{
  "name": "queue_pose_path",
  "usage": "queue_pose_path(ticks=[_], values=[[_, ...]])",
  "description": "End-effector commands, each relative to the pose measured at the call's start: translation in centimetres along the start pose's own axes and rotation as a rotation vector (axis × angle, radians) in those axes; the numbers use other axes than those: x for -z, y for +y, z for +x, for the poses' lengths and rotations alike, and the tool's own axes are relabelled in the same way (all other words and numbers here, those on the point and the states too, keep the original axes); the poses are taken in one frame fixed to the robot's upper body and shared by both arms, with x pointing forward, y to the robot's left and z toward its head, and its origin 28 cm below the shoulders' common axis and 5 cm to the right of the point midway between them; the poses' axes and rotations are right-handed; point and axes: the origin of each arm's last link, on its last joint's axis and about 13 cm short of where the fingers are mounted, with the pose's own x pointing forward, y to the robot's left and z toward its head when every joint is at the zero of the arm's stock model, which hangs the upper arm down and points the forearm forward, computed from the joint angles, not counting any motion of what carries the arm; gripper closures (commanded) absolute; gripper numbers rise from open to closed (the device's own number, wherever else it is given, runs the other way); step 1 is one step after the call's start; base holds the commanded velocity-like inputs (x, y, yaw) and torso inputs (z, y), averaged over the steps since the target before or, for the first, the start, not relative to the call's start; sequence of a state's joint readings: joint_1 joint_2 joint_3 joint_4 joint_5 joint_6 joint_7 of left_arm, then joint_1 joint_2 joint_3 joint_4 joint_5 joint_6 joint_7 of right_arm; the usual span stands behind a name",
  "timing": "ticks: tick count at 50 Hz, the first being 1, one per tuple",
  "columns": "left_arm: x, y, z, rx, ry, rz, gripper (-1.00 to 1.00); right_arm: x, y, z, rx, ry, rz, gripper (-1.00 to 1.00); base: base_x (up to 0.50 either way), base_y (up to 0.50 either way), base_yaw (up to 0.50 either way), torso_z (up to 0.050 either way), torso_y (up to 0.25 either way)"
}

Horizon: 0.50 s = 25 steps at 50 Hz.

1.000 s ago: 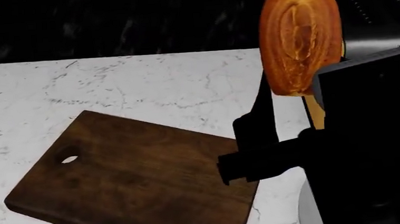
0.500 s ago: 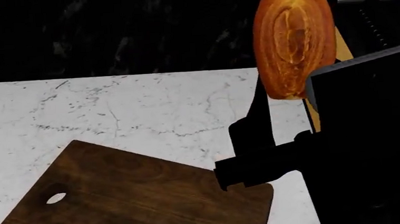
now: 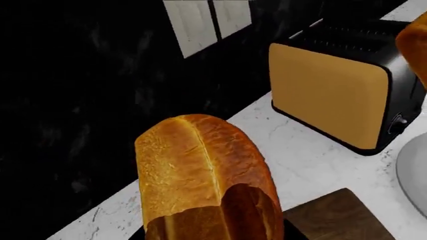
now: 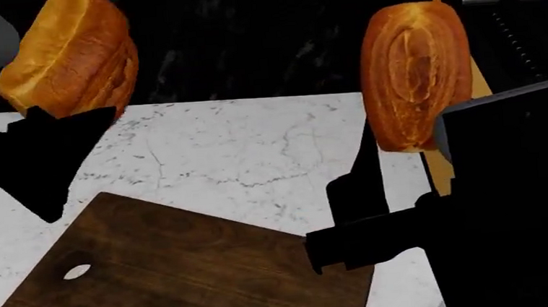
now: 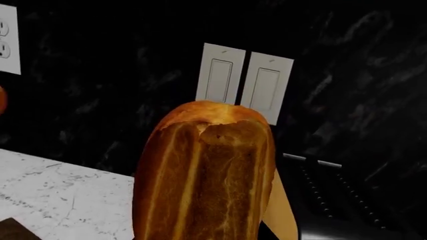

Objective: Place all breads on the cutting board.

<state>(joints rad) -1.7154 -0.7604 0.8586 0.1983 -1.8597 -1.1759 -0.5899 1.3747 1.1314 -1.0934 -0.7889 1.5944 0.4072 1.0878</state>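
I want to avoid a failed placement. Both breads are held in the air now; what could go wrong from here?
1. Both loaves hang high above the cutting board; released from there, they may bounce or roll off.
2. The right bread is over the white counter at the board's edge, near the toaster, so it may miss the board.
3. Lowering the left bread at the same time, the end effectors might collide.

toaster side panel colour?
Tan-orange panel on the toaster, with black top and trim. Shows best in the left wrist view.
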Motion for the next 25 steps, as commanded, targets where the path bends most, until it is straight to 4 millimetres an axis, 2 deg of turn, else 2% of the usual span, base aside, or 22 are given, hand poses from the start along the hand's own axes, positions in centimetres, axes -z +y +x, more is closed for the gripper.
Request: queue_pose_path(ticks=[1,11,25], values=[[-0.8,-0.7,0.5,0.087,0.205,0.137,1.00,-0.1,-0.3,0.1,0.011,-0.021,-0.006,1.00,0.00,0.00,0.00,0.000,0.000],[1.5,-1.3,2.2,0.100,0.359,0.234,1.00,-0.2,-0.5,0.0,0.009,-0.024,-0.007,1.00,0.00,0.00,0.00,0.001,0.001],[5.5,-1.9,3.7,0.180,0.441,0.172,1.00,-0.2,-0.4,0.2,-0.007,-0.027,-0.008,1.00,0.00,0.00,0.00,0.000,0.001]])
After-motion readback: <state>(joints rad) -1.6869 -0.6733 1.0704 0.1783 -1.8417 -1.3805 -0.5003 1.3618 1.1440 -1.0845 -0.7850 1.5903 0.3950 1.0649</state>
